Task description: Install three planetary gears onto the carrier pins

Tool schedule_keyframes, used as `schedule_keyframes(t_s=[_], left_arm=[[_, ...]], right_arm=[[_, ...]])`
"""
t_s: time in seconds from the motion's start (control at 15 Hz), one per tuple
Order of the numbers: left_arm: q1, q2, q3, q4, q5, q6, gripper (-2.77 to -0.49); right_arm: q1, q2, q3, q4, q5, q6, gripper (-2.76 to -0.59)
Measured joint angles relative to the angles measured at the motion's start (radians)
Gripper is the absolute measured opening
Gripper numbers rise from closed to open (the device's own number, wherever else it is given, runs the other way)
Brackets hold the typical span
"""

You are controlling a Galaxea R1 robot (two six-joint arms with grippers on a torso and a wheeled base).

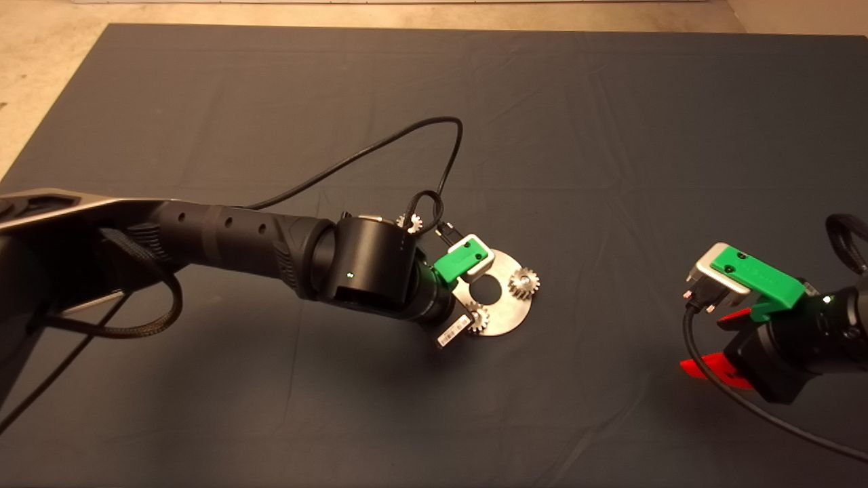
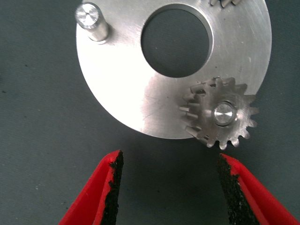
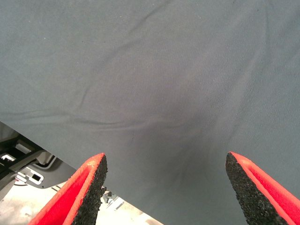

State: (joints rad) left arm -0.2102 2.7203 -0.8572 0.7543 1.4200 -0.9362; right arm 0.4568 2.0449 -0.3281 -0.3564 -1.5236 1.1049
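The shiny round disc (image 1: 505, 308) with a central hole lies at mid-mat. One planetary gear (image 1: 523, 281) sits on a carrier pin at the disc's right edge, and a second gear (image 1: 479, 318) sits on a pin at its near edge. The third gear (image 1: 409, 221) lies loose on the mat behind the left arm. In the left wrist view, one pin (image 2: 91, 21) stands bare on the disc (image 2: 122, 84), and a seated gear (image 2: 222, 115) shows its pin tip in the bore. My left gripper (image 2: 166, 187) is open and empty just off the disc's rim; in the head view (image 1: 453, 306) its fingers are hidden. My right gripper (image 1: 712, 342) is parked at the right, open.
A black cable (image 1: 380, 146) loops over the mat behind the left wrist. The right wrist view shows bare mat (image 3: 154, 84), its edge and the floor beyond. The mat's far edge meets a pale floor (image 1: 407, 13).
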Motion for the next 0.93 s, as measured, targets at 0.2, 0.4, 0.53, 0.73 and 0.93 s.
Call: schedule_keyframes(t_s=[0.2,0.4,0.53,0.73,0.93], left_arm=[[0.000,0.000,0.000,-0.010,0.000,-0.001,-1.79],[0.000,-0.011,0.000,-0.030,0.003,-0.001,-1.65],[0.000,-0.026,0.000,-0.035,0.030,0.000,-1.64],[-0.009,-0.061,0.000,-0.041,0.048,0.000,-1.64],[-0.037,-0.065,-0.005,-0.053,0.077,0.006,-1.64]], right_arm=[[0.000,0.000,0.000,0.000,0.000,0.000,-1.50],[0.000,0.000,0.000,0.000,0.000,0.000,-1.50],[0.000,0.000,0.000,0.000,0.000,0.000,-1.50],[0.000,0.000,0.000,0.000,-0.001,0.000,-1.50],[-0.002,0.009,0.000,0.000,0.000,0.000,-1.50]])
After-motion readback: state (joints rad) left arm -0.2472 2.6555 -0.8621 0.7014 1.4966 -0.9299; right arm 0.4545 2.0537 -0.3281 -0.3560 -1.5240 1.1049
